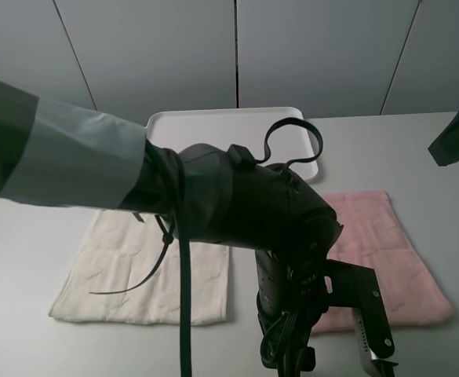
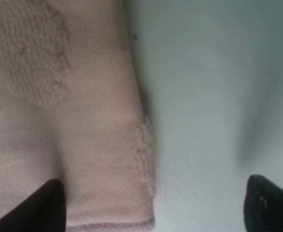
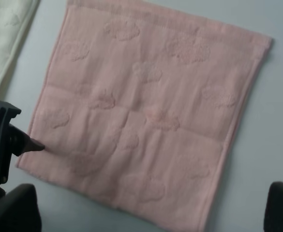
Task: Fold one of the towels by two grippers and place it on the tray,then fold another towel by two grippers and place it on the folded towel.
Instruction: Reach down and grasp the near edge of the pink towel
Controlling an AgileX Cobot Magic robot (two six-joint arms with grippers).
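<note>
A pink towel (image 1: 386,243) lies flat on the right of the table, and a cream towel (image 1: 147,275) lies flat on the left. A white tray (image 1: 237,129) stands behind them. My left gripper (image 1: 362,345) reaches across the middle and hangs open at the pink towel's near left corner. In the left wrist view its fingers (image 2: 44,208) straddle that corner (image 2: 126,203). My right gripper (image 3: 146,215) is open and empty, high above the pink towel (image 3: 146,121). Only a dark part of the right arm (image 1: 457,133) shows at the right edge of the exterior view.
The left arm's dark sleeve and cables (image 1: 213,196) cover the gap between the towels and the tray's front. The left gripper (image 3: 6,140) shows in the right wrist view beside the towel's edge. Grey table (image 1: 433,181) surrounds the towels.
</note>
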